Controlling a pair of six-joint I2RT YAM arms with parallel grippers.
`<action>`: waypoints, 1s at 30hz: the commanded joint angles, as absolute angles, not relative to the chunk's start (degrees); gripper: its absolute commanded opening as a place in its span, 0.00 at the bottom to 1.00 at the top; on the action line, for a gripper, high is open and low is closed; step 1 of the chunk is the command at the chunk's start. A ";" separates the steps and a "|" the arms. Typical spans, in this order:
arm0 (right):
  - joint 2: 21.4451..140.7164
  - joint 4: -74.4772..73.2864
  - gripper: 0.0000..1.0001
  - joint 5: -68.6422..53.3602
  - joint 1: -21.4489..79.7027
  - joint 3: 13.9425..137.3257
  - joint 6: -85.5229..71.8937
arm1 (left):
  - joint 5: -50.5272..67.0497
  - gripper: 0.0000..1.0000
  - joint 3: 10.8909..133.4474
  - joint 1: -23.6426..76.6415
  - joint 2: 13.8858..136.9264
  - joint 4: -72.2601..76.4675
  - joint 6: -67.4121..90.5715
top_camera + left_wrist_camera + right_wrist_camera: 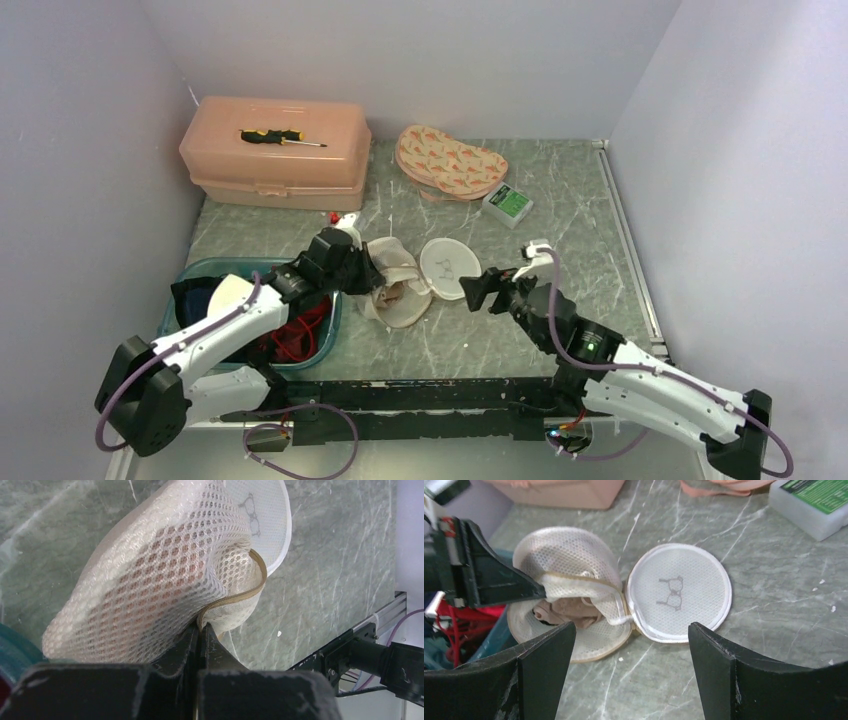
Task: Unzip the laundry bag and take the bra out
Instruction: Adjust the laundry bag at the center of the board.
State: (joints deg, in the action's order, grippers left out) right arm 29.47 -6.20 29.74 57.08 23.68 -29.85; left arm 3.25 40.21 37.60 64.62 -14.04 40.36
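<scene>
The laundry bag (400, 285) is a round white mesh clamshell lying unzipped on the marble table. Its flat lid (449, 267) (679, 592) is folded out to the right. My left gripper (202, 627) is shut on the tan-edged rim of the upper mesh flap (150, 580) and holds it raised. Beige fabric (569, 611) shows inside the opening. My right gripper (631, 650) stands open above the right edge of the bag's lid, touching nothing. A red cloth item with thin cords lies in the teal bin (215, 263) at the left.
A peach toolbox (275, 150) with a screwdriver (280, 137) on it stands at the back left. A patterned pouch (450, 162) and a white box with a green label (507, 204) lie at the back. A black rail (430, 395) runs along the near edge.
</scene>
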 commanded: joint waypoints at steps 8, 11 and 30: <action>51.37 -5.49 0.88 4.41 47.64 34.37 -27.27 | 6.90 0.10 39.90 37.68 60.38 -15.07 40.32; 56.58 -5.06 0.88 1.28 47.47 36.29 -25.88 | 7.38 0.17 39.83 37.70 59.62 -15.99 39.89; 82.76 6.30 0.81 2.05 47.54 42.87 -15.61 | 0.09 0.18 47.81 37.65 62.50 -27.02 41.77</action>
